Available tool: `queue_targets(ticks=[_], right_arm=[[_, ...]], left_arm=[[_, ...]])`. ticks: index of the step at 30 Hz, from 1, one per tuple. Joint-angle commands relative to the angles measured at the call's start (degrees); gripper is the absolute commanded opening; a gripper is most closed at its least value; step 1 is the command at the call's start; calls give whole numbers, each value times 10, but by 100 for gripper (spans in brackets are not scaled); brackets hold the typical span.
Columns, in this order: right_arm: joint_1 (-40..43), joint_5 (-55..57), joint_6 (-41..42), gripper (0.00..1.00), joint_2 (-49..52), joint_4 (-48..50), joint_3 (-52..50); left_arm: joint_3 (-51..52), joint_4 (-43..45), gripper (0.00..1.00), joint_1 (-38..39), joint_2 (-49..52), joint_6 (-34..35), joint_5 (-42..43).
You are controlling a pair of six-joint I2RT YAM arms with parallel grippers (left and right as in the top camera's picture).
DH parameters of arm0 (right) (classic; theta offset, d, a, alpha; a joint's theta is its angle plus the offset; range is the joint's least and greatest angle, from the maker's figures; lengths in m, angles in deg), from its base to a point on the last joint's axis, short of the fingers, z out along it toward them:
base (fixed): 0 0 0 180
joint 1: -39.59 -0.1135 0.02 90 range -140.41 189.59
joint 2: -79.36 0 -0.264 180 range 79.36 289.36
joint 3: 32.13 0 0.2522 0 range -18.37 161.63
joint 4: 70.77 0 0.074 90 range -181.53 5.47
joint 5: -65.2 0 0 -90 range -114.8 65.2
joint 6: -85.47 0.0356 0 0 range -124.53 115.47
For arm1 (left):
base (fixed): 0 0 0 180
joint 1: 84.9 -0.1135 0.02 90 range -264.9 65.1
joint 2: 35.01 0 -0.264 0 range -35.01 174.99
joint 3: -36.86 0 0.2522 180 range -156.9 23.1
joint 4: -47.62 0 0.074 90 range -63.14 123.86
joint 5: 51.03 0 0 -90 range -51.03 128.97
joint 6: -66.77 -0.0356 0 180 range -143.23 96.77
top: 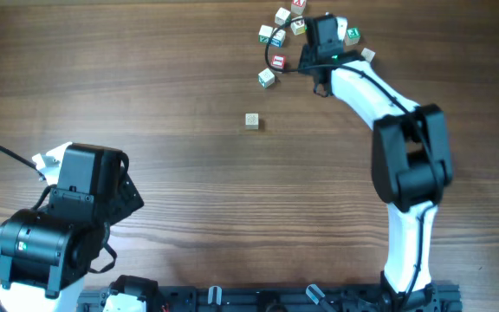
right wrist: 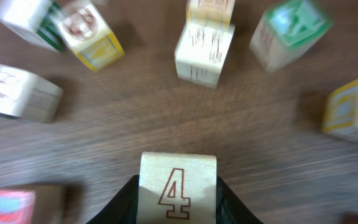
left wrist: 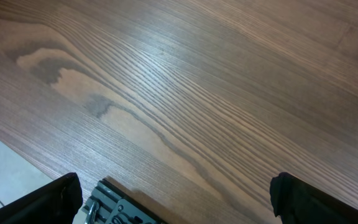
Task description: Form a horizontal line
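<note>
Pale wooden cube marked red 4 (right wrist: pixel 178 183) clamped between fingers of right gripper (right wrist: pixel 178 208), amid scattered cluster of small wooden letter cubes (top: pixel 277 38) at far side. Single plain cube (top: pixel 251 120) seen apart, nearer centre; horizontal line not yet formed. Left gripper (left wrist: pixel 176 199) spread wide above wood-grain table (left wrist: pixel 179 93).

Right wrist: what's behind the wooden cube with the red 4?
Brown wooden table, then a pale cube with black marks and a green-faced cube. Dark fingers hide the 4 cube's lower sides.
</note>
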Motion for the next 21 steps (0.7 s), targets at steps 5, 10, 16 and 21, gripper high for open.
queue_targets(ticks=[5, 10, 16, 21], right_arm=[[4, -107, -37, 28, -134, -111, 9], [3, -217, -37, 28, -142, -224, 9], [-22, -216, -34, 28, -137, -287, -11], [-54, -209, -19, 29, -136, -195, -104]], left_arm=[[2, 2, 100, -5, -4, 12, -9], [2, 2, 100, -5, -4, 12, -9], [2, 2, 100, -5, -4, 12, -9], [2, 2, 100, -5, -4, 12, -9]])
